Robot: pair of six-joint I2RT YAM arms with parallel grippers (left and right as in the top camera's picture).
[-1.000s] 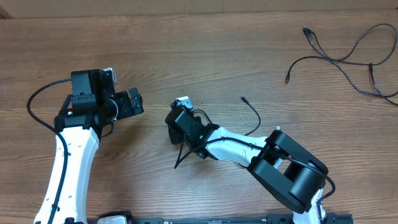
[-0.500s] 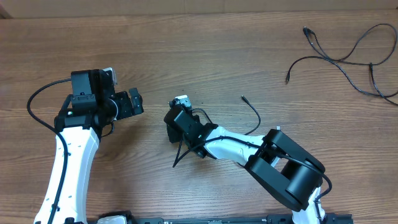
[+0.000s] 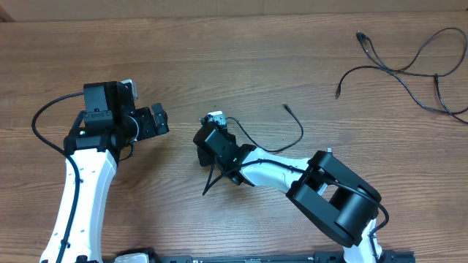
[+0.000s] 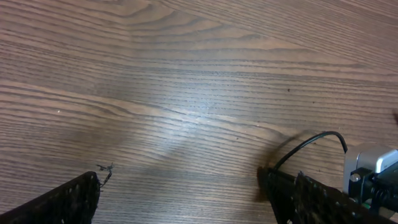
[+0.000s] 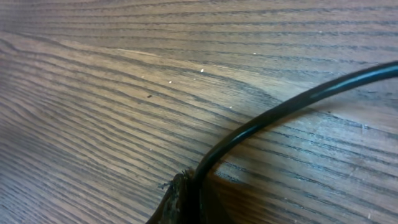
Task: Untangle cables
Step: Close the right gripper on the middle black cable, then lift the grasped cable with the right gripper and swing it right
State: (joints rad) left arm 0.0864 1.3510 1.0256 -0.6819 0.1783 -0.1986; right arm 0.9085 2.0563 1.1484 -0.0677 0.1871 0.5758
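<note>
The right gripper [image 3: 202,146] sits low near the middle of the wooden table [image 3: 241,58], its fingers pressed fully together on a thin black cable [image 3: 303,134]. The right wrist view shows the pinch: the cord leaves the closed fingertips [image 5: 186,202] and runs up and away to the right across the wood grain. From above, this held cable loops past the wrist and arcs out to a small plug end [image 3: 287,108] lying free on the table. The other cables [image 3: 398,69] lie spread loose at the far right corner, well apart from it.

The left gripper [image 3: 153,120] hovers to the left with its fingers spread wide and nothing between them — the left wrist view shows only bare wood in the gap.

The main risk is the grip itself. The cord is thin and slick-looking, held only at the very fingertips, so a quick pull could slide it out. The slack also curls close around the right wrist, and a turn of that wrist may snag it there. A dark strand [image 3: 210,183] trails below the gripper; whether it is the cable's other end cannot be told — if so, lifting could drag it under the arm.
</note>
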